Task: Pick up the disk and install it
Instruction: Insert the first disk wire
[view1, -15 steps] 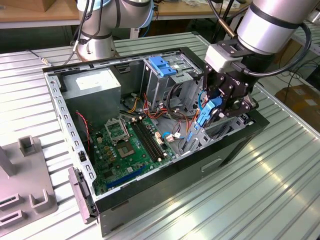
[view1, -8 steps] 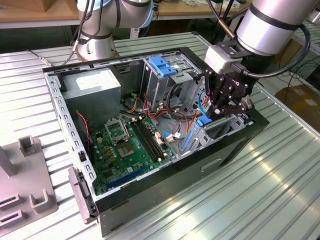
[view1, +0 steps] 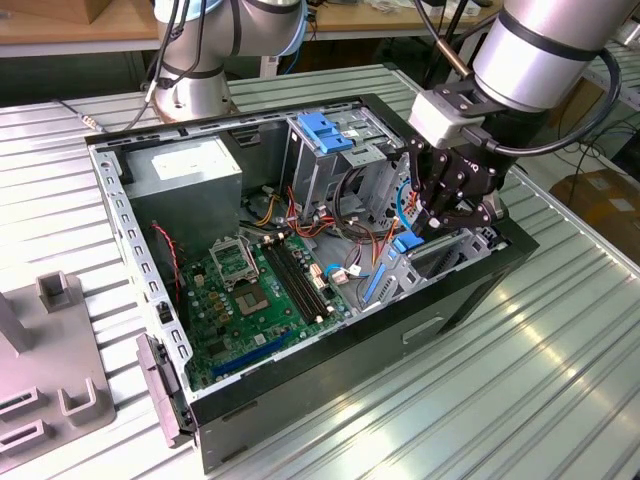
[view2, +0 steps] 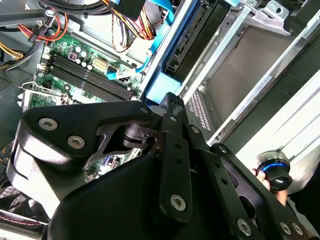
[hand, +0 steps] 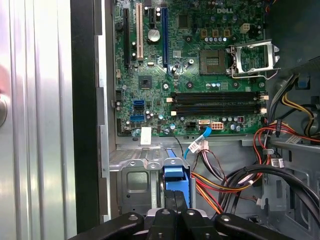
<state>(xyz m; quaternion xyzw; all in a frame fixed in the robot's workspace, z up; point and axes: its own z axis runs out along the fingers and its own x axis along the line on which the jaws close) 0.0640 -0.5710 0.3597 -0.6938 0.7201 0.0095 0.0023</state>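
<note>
Starting at the exterior view's left, the power supply (view1: 185, 175) and the motherboard (view1: 255, 290) lay in the open case (view1: 128, 235), with the blue-handled cage (view1: 325, 135) behind them. Further right, the gripper (view1: 425, 230) hung inside the case. Its fingers were drawn narrow, with the tips at the blue end of the disk (view1: 404, 245), which sat low in the front bay. I could not tell whether they pinched it. The install step looked to be in hand. Seating the disk would call for a straight, gentle push along the bay.
</note>
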